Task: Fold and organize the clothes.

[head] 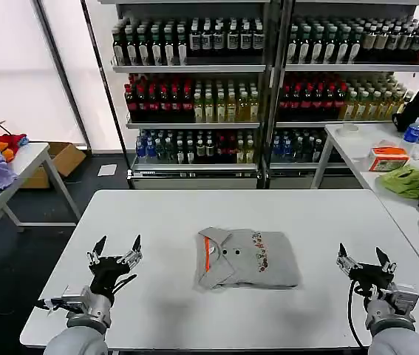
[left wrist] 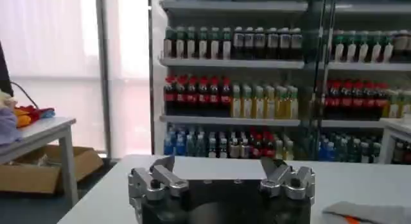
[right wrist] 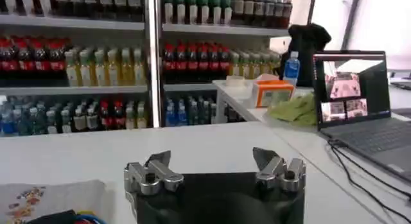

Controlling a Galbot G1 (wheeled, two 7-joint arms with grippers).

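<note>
Right, your folded shirt point(head: 246, 258) sits mid-table point(head: 165, 214); left gripper point(head: 117, 248) and right gripper point(head: 361, 257) flank it, both spread wide, holding nothing.

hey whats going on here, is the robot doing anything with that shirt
Nothing is holding it right now. A grey shirt lies folded in the middle of the white table, collar and orange lining showing. The left end effector and right end effector are both open, near the table's front edge on either side of the shirt, not touching it.
</note>
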